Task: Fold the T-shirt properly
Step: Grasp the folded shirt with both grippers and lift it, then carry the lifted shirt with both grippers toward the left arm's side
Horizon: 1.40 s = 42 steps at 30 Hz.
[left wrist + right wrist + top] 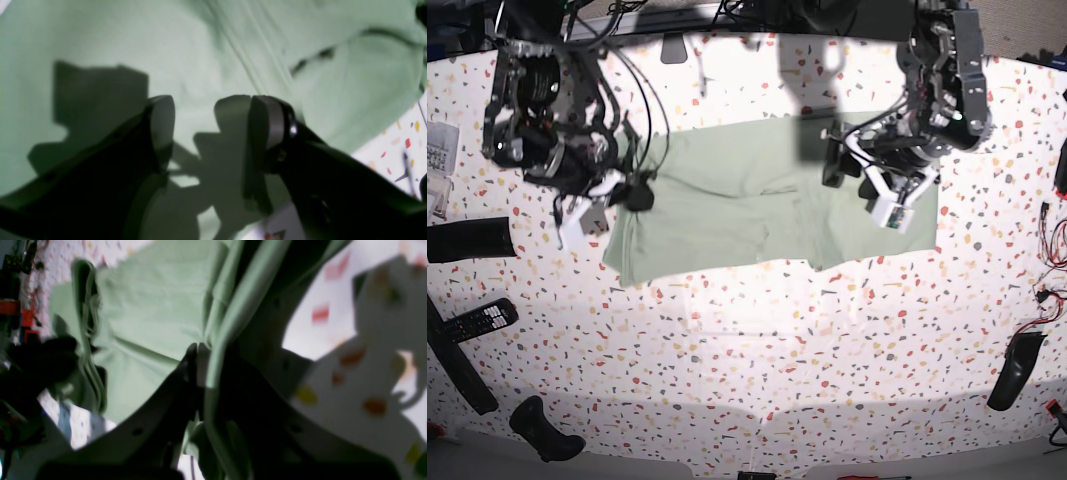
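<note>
The pale sage-green T-shirt lies spread across the middle of the speckled table, with creases and a folded layer on its right part. My right gripper is at the shirt's left edge; in the right wrist view it is shut on a hem of the T-shirt, which is lifted a little there. My left gripper hovers over the shirt's right part; in the left wrist view it is open and empty just above the fabric.
A black remote and a flat black object lie at the table's left. Dark objects sit at the lower left and the right edge. Cables hang behind both arms.
</note>
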Each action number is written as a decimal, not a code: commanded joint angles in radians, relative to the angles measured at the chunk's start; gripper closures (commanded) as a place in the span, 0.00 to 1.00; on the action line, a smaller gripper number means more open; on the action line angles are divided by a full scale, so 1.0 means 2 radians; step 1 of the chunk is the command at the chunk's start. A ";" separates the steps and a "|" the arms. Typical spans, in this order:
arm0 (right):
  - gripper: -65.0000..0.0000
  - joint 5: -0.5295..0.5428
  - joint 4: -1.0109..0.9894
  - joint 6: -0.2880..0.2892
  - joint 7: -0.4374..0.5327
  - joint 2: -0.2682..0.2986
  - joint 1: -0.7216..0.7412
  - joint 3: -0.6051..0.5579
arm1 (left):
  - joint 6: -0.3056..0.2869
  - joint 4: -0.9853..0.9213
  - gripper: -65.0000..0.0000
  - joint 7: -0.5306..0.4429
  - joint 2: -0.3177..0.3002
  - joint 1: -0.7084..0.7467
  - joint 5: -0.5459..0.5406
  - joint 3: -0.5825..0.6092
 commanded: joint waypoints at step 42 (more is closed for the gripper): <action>1.00 -0.040 0.006 0.004 -0.050 0.007 0.155 -0.057 | 0.269 0.074 0.49 0.065 -0.114 -0.036 0.194 0.124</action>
